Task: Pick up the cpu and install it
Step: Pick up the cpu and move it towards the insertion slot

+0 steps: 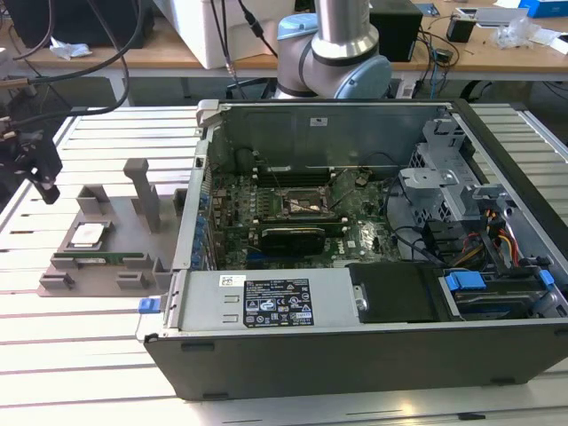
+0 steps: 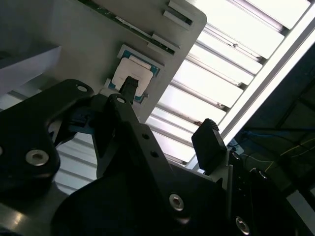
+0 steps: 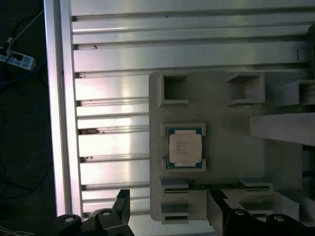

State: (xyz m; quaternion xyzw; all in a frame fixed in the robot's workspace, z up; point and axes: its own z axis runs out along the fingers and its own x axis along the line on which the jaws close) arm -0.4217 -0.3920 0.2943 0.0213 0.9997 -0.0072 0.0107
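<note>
Location: cpu [image 1: 89,234] lies flat in grey holder [image 1: 126,240] on the tabletop [image 1: 89,355], at 9 o'clock of the case [image 1: 355,355] in the exterior view. The claw [image 1: 43,177] hangs at 10 o'clock of it, spread wide, empty. Expect a light, rigid, slick-topped, fragile part; grip opposite green edges.
</note>
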